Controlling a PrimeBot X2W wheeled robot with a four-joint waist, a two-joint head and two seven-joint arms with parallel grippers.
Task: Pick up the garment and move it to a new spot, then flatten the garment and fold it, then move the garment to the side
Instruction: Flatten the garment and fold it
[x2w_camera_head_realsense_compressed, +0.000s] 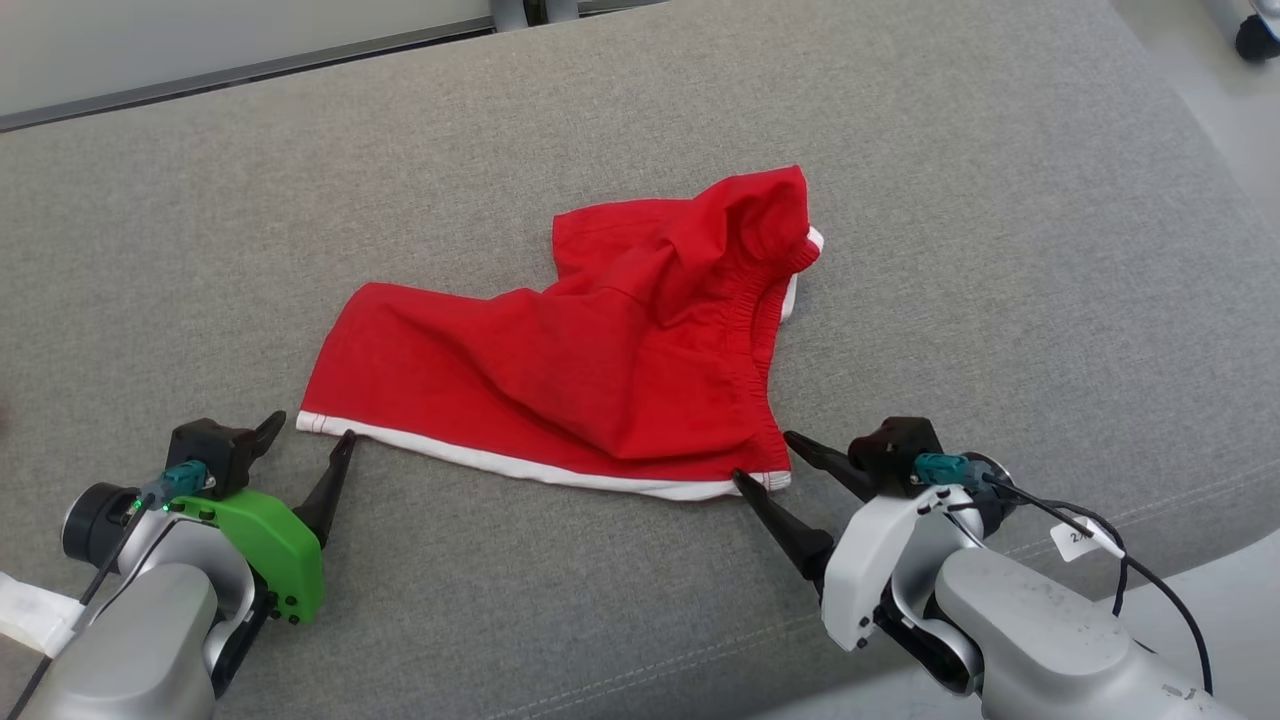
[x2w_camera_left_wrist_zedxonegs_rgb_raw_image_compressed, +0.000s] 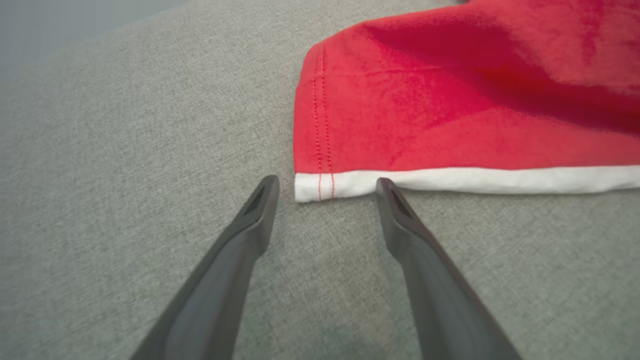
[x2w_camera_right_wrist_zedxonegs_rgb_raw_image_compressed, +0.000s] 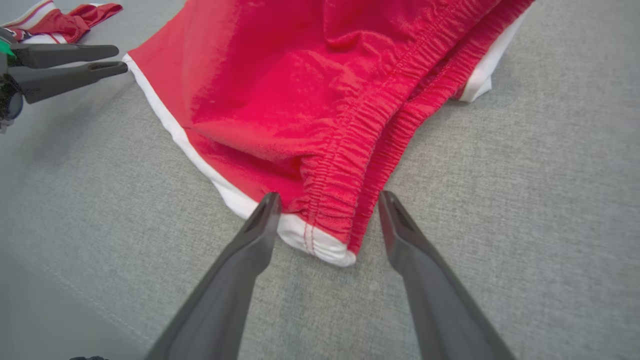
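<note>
Left gripper (x2w_camera_head_realsense_compressed: 311, 428) is hovering low over the surface with its two dark fingers (x2w_camera_left_wrist_zedxonegs_rgb_raw_image_compressed: 240, 240) spread wide, gripping nothing. In the left wrist view the fingers are straddling the near left corner of the white trim band (x2w_camera_left_wrist_zedxonegs_rgb_raw_image_compressed: 450, 181). One tip is overlapping the band's edge; actual contact cannot be told.

Right gripper (x2w_camera_head_realsense_compressed: 765, 457) is also standing with its fingers apart and empty. In the right wrist view they are bracketing the near right corner, where the gathered elastic waistband (x2w_camera_right_wrist_zedxonegs_rgb_raw_image_compressed: 350, 165) is meeting the white band. One tip is lying at the white edge, the other just off the red gathers.

Between the two grippers, red fabric shorts with white trim (x2w_camera_head_realsense_compressed: 600, 360) are lying rumpled. The trimmed near edge is running almost straight from one gripper to the other. The far part is bunching up, with the waistband end rising at the upper right.

A grey woven cushion (x2w_camera_head_realsense_compressed: 1000, 250) is carrying the shorts, with bare grey stretching wide to the left, beyond and to the right. A stitched seam (x2w_camera_head_realsense_compressed: 1180, 490) is running close to the near right edge. Past the right border, pale floor (x2w_camera_head_realsense_compressed: 1190, 90) and a black caster (x2w_camera_head_realsense_compressed: 1258, 38) are showing.

In the right wrist view a red-and-white cloth bundle (x2w_camera_right_wrist_zedxonegs_rgb_raw_image_compressed: 65, 20) is lying beyond the left gripper, well apart from the shorts.
</note>
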